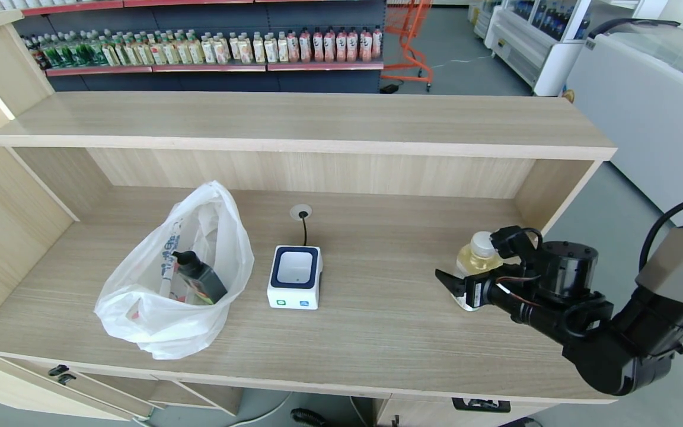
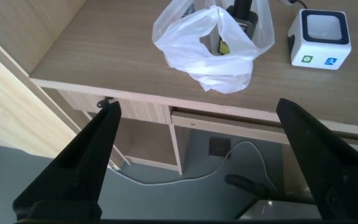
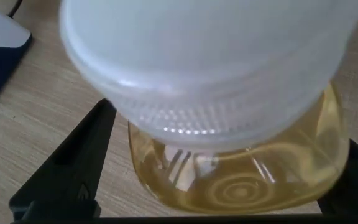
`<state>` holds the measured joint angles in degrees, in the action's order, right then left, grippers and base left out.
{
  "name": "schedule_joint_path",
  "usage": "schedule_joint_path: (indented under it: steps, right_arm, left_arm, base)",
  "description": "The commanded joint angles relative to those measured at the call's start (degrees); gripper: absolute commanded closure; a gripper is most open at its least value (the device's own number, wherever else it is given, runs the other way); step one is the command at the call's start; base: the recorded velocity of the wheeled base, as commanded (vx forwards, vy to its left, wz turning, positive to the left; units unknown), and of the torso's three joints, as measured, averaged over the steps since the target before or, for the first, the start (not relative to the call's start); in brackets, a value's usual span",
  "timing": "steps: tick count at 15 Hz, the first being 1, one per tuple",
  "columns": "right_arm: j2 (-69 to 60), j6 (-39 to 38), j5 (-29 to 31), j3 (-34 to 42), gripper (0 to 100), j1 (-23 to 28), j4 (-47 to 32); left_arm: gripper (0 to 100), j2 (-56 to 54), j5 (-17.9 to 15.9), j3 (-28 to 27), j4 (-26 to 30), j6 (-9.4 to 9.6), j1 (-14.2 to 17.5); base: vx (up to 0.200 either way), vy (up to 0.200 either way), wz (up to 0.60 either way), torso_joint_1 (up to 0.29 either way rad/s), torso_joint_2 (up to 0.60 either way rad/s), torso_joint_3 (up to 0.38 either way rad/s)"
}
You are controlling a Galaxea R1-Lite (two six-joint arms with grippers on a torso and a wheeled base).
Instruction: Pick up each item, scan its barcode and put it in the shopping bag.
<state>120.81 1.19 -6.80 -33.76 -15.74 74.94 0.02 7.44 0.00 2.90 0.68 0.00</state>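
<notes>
A clear bottle (image 1: pixel 479 256) of yellow liquid with a white cap stands upright on the right part of the wooden counter (image 1: pixel 377 323). My right gripper (image 1: pixel 472 256) is open around it, one finger on each side of the bottle (image 3: pixel 229 162) in the right wrist view, with a small gap showing. The white shopping bag (image 1: pixel 158 296) stands open on the left, with a dark pump bottle (image 1: pixel 199 277) inside. The white scanner (image 1: pixel 295 276) sits mid-counter. My left gripper (image 2: pixel 199 107) hangs open and empty higher than the counter's front edge, in front of the bag (image 2: pixel 210 53).
The scanner's cable runs back to a grommet (image 1: pixel 301 212). A raised back wall and top shelf (image 1: pixel 306 118) close the counter behind, and side panels close both ends. Bare counter lies between the scanner (image 2: pixel 319 38) and the bottle. Drawers sit under the front edge.
</notes>
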Motion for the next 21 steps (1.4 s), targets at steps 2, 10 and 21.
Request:
schedule_joint_path:
  steps: [2,10,21]
  right_arm:
    - [0.39,0.39,-0.32,-0.26,100,-0.17,0.83]
    - [-0.13,4.87,-1.72,3.61,100,-0.43,2.32]
    - [-0.13,4.69,-1.72,10.64,100,-0.87,5.57]
  left_arm:
    - [0,-0.02,0.03,0.00,0.00,0.02,0.00]
    - [0,0.06,0.03,0.00,0.00,0.02,0.00]
    - [0,-0.02,0.03,0.00,0.00,0.02,0.00]
  base:
    - [0.000,0.000,0.00,0.000,0.00,0.000]
    - [0.000,0.000,0.00,0.000,0.00,0.000]
    - [0.000,0.000,0.00,0.000,0.00,0.000]
